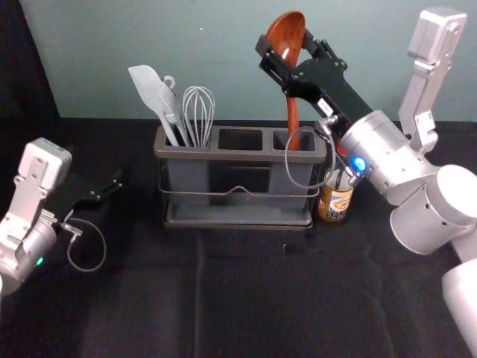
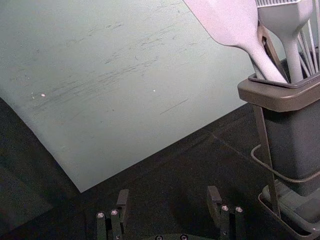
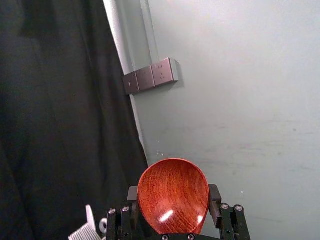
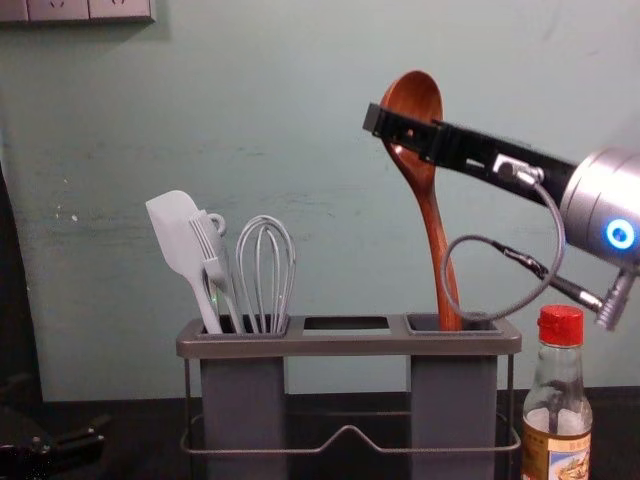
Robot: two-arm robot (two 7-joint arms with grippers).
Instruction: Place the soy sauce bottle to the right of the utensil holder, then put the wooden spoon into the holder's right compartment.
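Red-brown grained spoon [image 3: 172,192], red bottle cap [image 4: 561,326], grey holder [image 4: 350,344]

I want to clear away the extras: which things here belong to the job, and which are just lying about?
Part of the job:
utensil holder
soy sauce bottle, to the holder's right
wooden spoon, held in the right pincer

Not part of it:
spatula, brush and whisk, in the holder's left compartment

Your red-capped glass soy sauce bottle [image 4: 560,385] stands right of your grey rectangular holder [image 4: 350,346]. Your red-brown wooden spoon [image 4: 426,95] tilts slightly, bowl up, handle in the right compartment.
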